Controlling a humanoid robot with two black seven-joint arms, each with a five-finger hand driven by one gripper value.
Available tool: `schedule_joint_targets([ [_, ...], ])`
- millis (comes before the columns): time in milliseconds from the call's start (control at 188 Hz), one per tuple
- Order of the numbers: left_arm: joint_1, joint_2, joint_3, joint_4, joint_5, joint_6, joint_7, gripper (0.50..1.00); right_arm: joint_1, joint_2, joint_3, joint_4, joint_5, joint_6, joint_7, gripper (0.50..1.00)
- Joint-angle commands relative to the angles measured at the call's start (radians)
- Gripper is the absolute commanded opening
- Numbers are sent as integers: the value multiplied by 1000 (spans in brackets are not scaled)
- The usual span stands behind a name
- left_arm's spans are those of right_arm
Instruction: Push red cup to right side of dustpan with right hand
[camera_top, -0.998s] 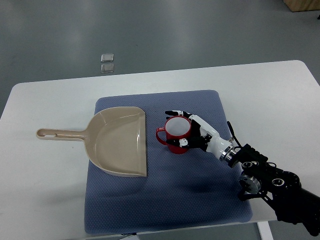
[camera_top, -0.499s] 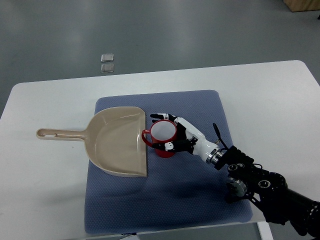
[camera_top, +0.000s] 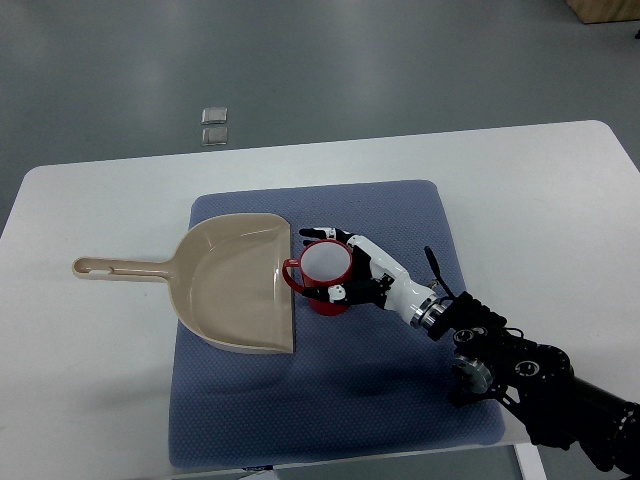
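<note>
A red cup (camera_top: 322, 276) with a white inside stands upright on the blue mat (camera_top: 400, 390), its handle pointing left and touching the right edge of the beige dustpan (camera_top: 235, 285). My right hand (camera_top: 347, 266) comes in from the lower right and cups the mug's right side, fingers spread around its rim and wall without closing on it. The dustpan lies flat with its handle (camera_top: 115, 268) stretching left onto the white table.
The white table (camera_top: 560, 200) carries the mat in its middle. Two small clear squares (camera_top: 213, 125) lie on the grey floor beyond the table's far edge. The left arm is out of view.
My right hand slid the red cup leftward across the mat until it met the dustpan's right edge; over the last half second it has barely moved.
</note>
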Motion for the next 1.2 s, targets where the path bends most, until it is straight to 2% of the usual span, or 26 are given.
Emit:
schedule_joint_targets([
  [0, 0, 0, 0, 0, 0, 0, 0, 1000, 0, 0, 0, 5, 1, 5, 0, 934],
  [642, 0, 0, -2, 2, 0, 0, 0, 1000, 29, 0, 20, 19, 27, 9, 0, 934],
  [961, 0, 0, 0, 2, 0, 2, 0, 1000, 37, -41, 23, 45, 67, 29, 0, 934],
  [1078, 2, 0, 0, 2, 0, 2, 0, 1000, 52, -57, 83, 45, 130, 35, 0, 934],
  [1194, 0, 0, 0, 2, 0, 0, 0, 1000, 69, -100, 141, 45, 289, 74, 0, 934],
])
